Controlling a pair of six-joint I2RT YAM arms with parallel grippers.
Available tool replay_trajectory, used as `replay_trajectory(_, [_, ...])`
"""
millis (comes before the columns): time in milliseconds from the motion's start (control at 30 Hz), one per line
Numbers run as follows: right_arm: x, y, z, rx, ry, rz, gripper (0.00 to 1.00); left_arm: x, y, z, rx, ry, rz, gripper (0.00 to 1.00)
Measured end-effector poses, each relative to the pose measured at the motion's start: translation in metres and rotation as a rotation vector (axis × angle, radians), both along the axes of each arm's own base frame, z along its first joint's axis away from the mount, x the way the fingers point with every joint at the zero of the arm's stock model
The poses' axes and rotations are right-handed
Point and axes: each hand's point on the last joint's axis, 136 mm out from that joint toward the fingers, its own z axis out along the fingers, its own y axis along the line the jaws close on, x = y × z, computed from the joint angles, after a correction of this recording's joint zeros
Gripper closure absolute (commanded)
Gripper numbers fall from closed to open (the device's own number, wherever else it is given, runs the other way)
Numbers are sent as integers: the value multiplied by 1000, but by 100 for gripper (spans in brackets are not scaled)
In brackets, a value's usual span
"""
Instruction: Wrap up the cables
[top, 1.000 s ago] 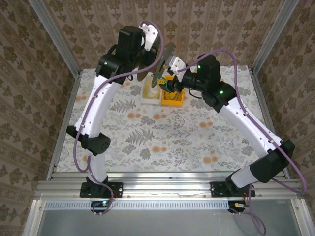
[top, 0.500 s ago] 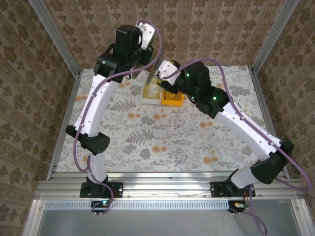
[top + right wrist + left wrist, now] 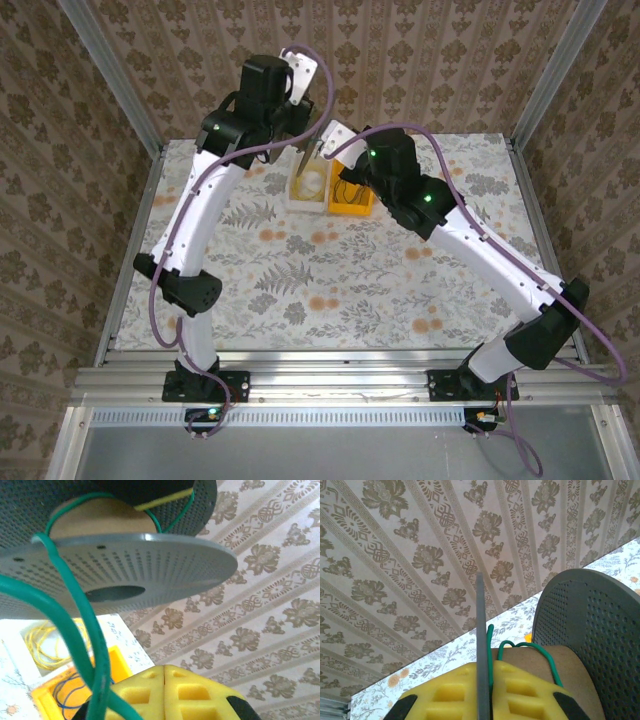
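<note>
Grey perforated spool [image 3: 125,562] with cardboard core, white tray [image 3: 305,205] beside orange bin [image 3: 348,211] — floral tabletop [image 3: 330,290], patterned wallpaper [image 3: 430,60].

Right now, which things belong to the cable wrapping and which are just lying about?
In the job: green cable, looped round the grey spool; left gripper, clamped on a spool flange; right gripper, shut beside the cable.
Lying about: pale yellow cable coiled in the white bin; dark cable in the orange bin.
</note>
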Motion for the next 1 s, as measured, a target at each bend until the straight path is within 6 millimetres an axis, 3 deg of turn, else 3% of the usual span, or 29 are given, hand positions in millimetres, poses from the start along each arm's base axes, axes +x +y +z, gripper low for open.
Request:
replay_trajectory(433, [42,-38,-12,-123,-64,-237,100,-3,9,7,8,-25,16,100])
replay_trajectory(667, [49,-49,-7,-8,-47,-231,100,1,1,-5,13,-12,3,100])
replay_trajectory(767, [39,-44,6,110,-31,-135,100,0,1,-13,24,3,3,100])
replay_trajectory(1000, [3,-45,68,377,-61,46,100,-4,-1,-16,20,13,-17,100])
